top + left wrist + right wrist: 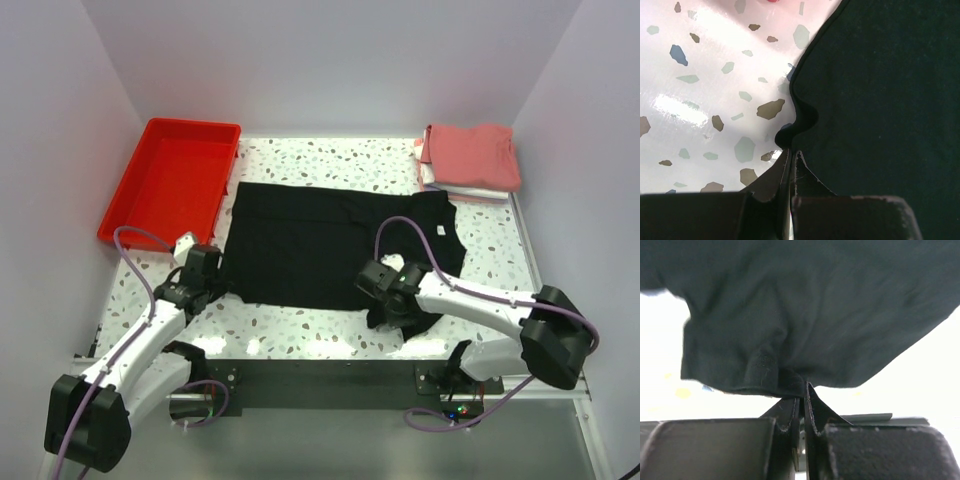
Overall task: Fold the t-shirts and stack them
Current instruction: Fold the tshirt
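Note:
A plain black t-shirt (320, 245) lies spread across the middle of the speckled table, a small white label near its right side. My left gripper (212, 280) is shut on the shirt's near left hem, which shows as a pinched dark edge (800, 117) in the left wrist view. My right gripper (385, 300) is shut on the near right part of the shirt and holds that cloth (790, 320) bunched and lifted off the table. A stack of folded shirts (470, 160), salmon-red on top with white and pale pink below, sits at the far right corner.
A red plastic tray (175, 180) stands at the far left, beside the black shirt's left edge. White walls close the table on three sides. The arms' bases and a dark rail (320, 375) run along the near edge.

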### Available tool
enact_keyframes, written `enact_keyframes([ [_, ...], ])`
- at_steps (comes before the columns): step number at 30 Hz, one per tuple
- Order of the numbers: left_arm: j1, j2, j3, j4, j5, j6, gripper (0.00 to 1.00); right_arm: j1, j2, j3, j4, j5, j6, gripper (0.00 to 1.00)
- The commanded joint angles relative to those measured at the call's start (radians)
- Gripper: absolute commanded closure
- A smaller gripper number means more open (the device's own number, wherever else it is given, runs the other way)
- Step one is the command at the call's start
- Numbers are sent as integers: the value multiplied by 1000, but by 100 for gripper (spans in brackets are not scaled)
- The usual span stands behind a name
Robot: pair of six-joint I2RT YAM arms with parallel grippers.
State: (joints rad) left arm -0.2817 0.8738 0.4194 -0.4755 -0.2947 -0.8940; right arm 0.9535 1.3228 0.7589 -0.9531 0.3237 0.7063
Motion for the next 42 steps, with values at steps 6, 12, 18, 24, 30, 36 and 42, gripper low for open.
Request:
enact_keyframes([
  [6, 6, 40, 96, 92, 15, 33, 100, -191, -91, 138, 37, 129, -134, 100],
  [12, 6, 125, 171, 143, 2, 41, 100, -294, -34, 246, 68, 154, -209, 100],
  [18, 6, 246, 283, 176, -35, 41, 100, -418, 12, 333, 108, 160, -313, 100],
  [24, 9, 353, 370, 215, -90, 44, 100, -521, 82, 402, 185, 91, -395, 100],
  [30, 24, 461, 453, 264, -98, 59, 100, -575, 191, 471, 224, 45, -448, 100],
  [36, 39, 574, 522, 296, -75, 69, 100, -598, 282, 540, 252, 54, -482, 100],
  [42, 53, 646, 559, 334, -69, 83, 100, -621, 349, 615, 241, 97, -502, 100],
])
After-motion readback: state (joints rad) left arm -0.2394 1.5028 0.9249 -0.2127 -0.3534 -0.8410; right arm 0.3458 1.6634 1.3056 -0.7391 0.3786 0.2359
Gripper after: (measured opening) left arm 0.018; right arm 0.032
